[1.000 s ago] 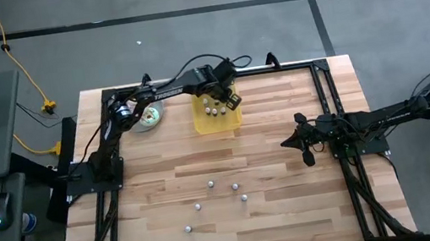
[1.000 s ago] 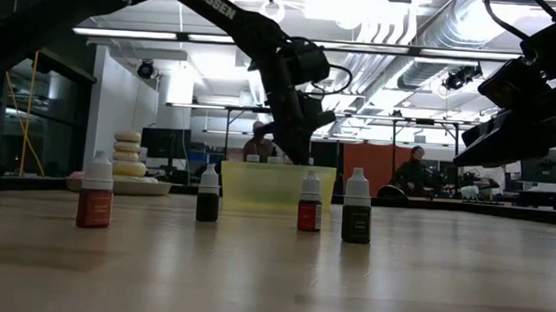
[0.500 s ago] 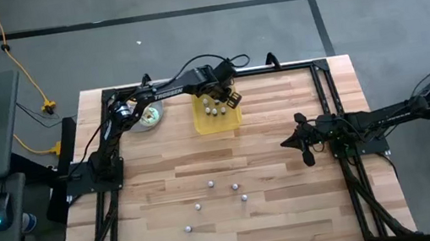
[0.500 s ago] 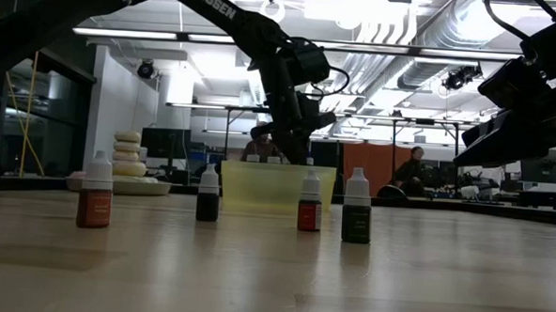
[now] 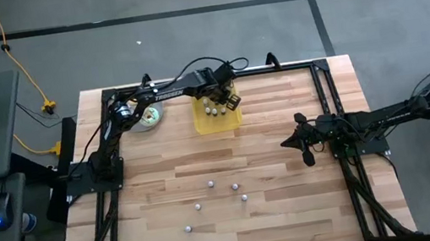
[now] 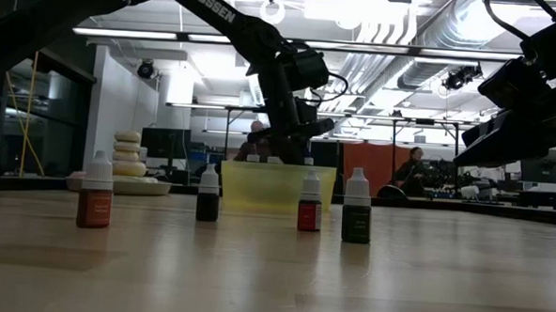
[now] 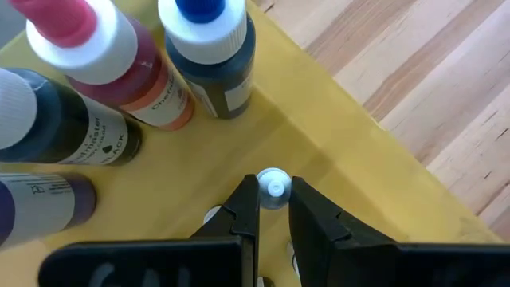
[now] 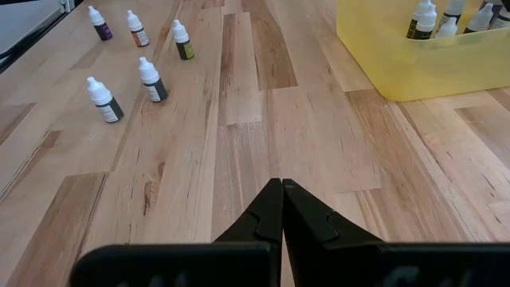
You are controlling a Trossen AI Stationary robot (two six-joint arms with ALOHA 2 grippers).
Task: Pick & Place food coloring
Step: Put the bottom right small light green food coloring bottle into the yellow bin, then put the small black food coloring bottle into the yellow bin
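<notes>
My left gripper [image 5: 231, 98] hangs over the far right part of the yellow tray [image 5: 217, 121], fingers pointing down, shut on a small food coloring bottle [image 7: 273, 190] seen from its white cap. Several more bottles stand or lie in the tray [image 7: 335, 143], among them a blue-capped one [image 7: 209, 56] and a red one [image 7: 107, 68]. Several bottles [image 5: 210, 185] stand loose on the near middle of the table; they also show in the right wrist view [image 8: 151, 80] and the low view [image 6: 357, 206]. My right gripper [image 5: 290, 141] is shut and empty at the right middle. My left gripper pinches the bottle's white cap [image 7: 273, 183] between its two fingertips [image 7: 249, 199], coming from above and pointing down. The bottle stands upright below the fingers, over the tray floor. The fingers hide its body, so I cannot tell whether it rests on the tray.
A plate of stacked donuts [image 5: 146, 118] sits left of the tray and shows in the low view [image 6: 128, 154]. Black frame rails [image 5: 328, 103] run along the table's left, right and far sides. Bare wood [image 5: 279, 205] lies around the loose bottles.
My left gripper has risen a little over the tray and tipped, its fingers now less steep in the low view. The loose bottles have not moved.
</notes>
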